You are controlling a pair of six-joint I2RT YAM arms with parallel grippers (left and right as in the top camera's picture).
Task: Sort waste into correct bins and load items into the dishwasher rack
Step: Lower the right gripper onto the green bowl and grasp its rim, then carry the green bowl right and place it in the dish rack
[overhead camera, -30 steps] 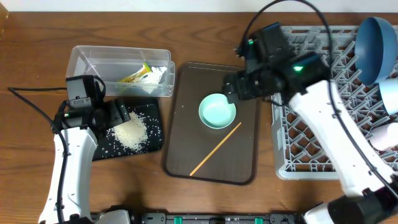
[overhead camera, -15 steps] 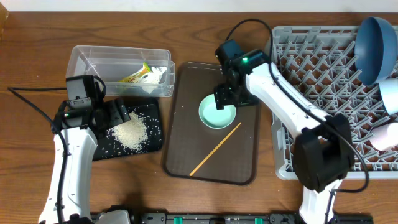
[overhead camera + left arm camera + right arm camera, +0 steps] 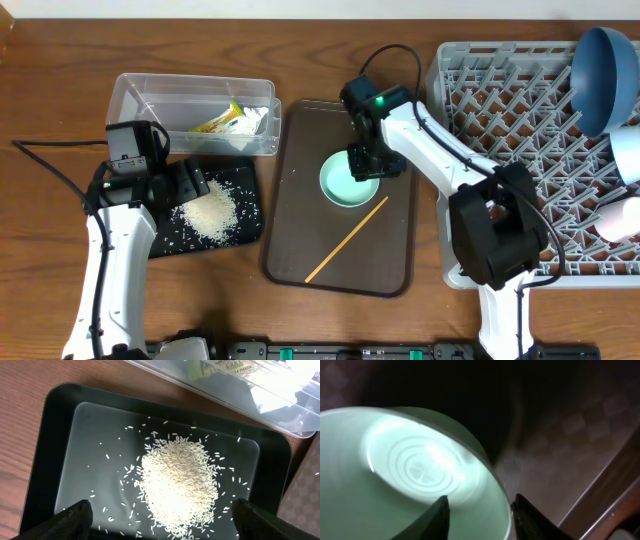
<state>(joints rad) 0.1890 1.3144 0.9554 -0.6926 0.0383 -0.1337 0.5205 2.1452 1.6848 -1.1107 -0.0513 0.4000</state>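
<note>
Right wrist cam: right gripper (image 3: 480, 509) straddled the rim of the pale mint round bowl (image 3: 395, 470) on the flat brown tray (image 3: 300, 200). Still closing, not yet clamped, and overhead hid the jaws. Left gripper (image 3: 160, 515) gaped over loose white rice grains (image 3: 177, 485) in the shallow black rectangular bin (image 3: 55, 435).

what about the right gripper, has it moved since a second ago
Yes: the right gripper went down onto the pale mint bowl's right rim.
</note>
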